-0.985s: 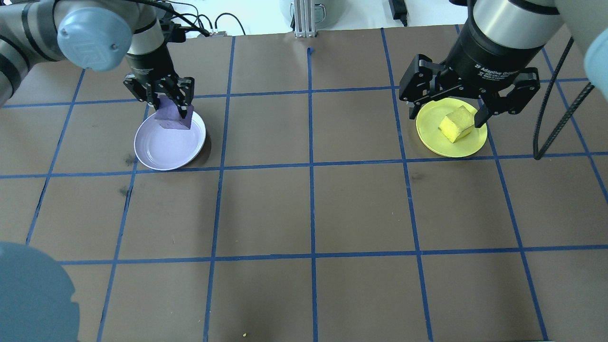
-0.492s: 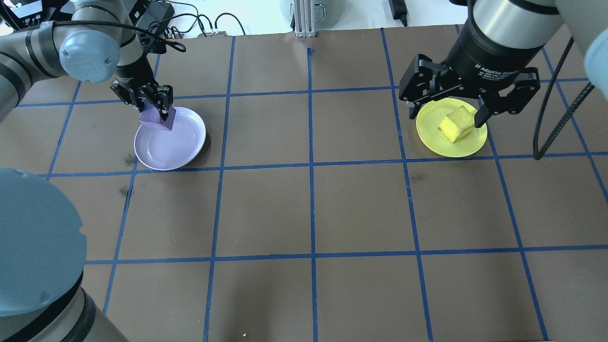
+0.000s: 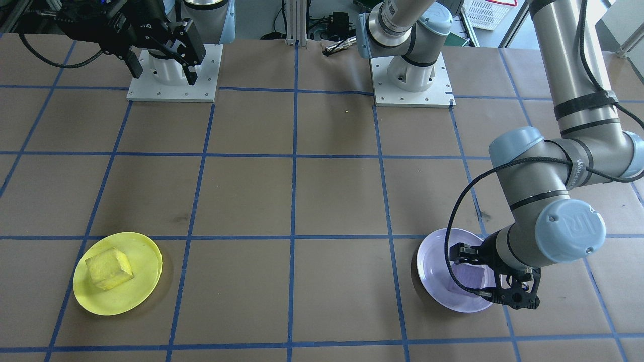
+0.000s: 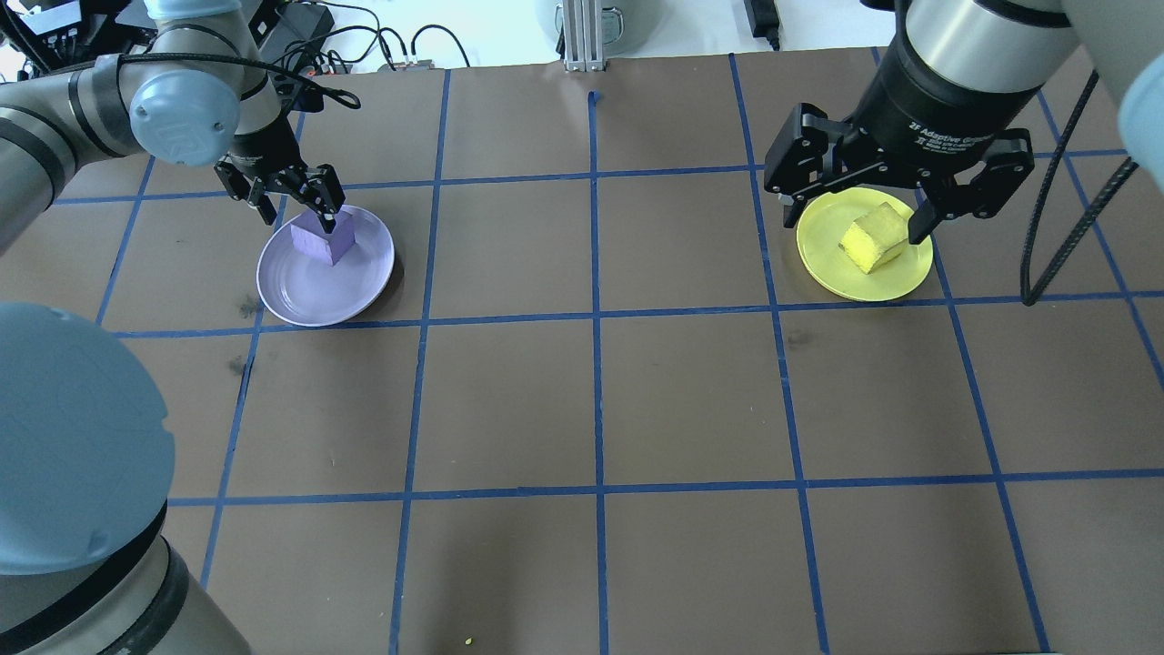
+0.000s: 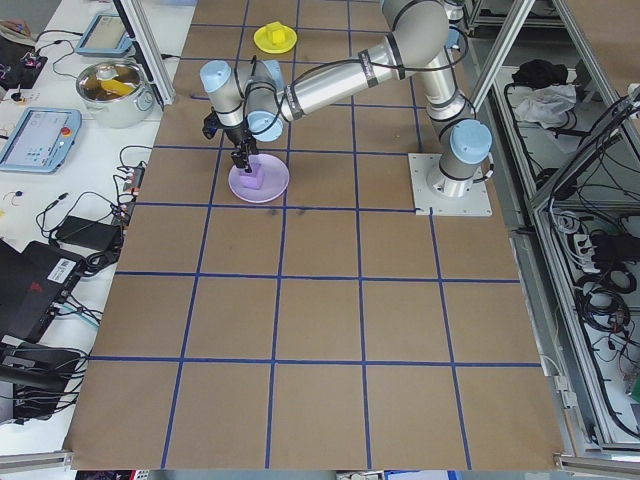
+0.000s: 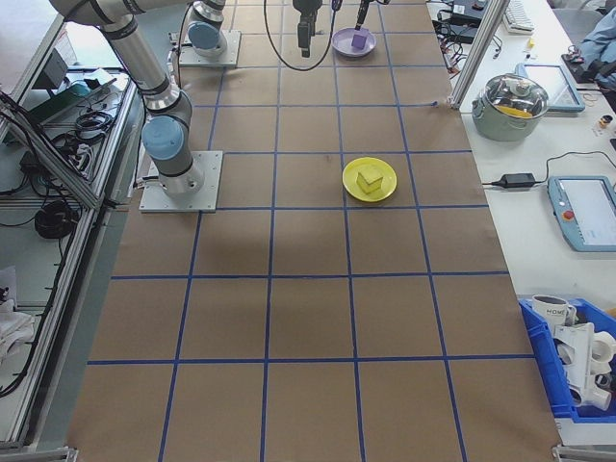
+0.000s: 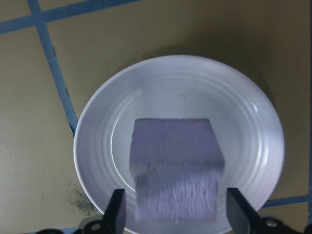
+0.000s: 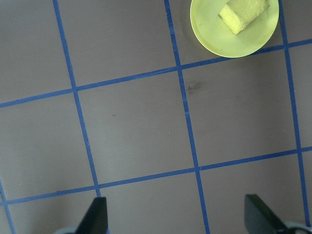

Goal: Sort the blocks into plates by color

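The purple block [image 4: 323,239] sits in the far part of the lavender plate [image 4: 309,296]. My left gripper [image 4: 300,218] hangs low over it and is open. In the left wrist view the purple block [image 7: 175,170] lies between the fingers [image 7: 116,214] with a small gap on each side, on the plate [image 7: 243,112]. The yellow block [image 4: 873,238] lies in the yellow plate [image 4: 873,282]. My right gripper [image 4: 855,218] is open and empty, high above the table. From that height its wrist camera shows the yellow plate [image 8: 214,34] far below.
Brown paper with a blue tape grid covers the table. The two arm bases [image 3: 173,75] [image 3: 412,80] stand on my side of it. Off the table, a lidded pot [image 6: 520,101], tablets and cables lie on a side bench.
My left gripper has come down and toward the plate's far side with the purple block, then opened. The block now rests in the lavender plate. The right arm has not moved.
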Motion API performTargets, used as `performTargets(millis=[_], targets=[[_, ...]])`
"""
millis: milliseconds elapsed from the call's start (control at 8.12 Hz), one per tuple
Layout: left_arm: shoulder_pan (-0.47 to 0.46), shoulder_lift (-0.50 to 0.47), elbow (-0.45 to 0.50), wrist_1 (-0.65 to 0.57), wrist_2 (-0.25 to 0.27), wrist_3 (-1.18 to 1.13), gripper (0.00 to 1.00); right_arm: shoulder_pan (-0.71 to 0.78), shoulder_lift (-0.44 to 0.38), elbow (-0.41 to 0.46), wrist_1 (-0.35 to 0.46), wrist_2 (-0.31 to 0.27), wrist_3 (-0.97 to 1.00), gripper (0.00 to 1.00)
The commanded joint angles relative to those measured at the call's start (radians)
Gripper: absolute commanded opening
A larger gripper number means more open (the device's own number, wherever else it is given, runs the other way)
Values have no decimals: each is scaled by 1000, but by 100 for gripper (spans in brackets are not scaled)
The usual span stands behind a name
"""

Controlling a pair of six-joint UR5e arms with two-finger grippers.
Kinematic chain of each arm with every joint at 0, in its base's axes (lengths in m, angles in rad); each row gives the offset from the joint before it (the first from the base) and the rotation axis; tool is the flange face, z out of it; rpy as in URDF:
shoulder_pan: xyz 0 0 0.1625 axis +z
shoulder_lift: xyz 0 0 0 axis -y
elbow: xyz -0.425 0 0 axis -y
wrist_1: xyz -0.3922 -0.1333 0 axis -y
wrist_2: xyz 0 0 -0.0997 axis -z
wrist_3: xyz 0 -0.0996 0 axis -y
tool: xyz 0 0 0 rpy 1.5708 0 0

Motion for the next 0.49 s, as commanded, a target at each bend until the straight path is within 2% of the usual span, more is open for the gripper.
performTargets(millis=[0, 369], targets=[[-2, 63, 3, 1, 0, -3, 100, 0, 0, 0, -1, 0, 1, 100], [-31, 202, -1, -30, -1, -145, 100, 0, 0, 0, -1, 0, 1, 100]])
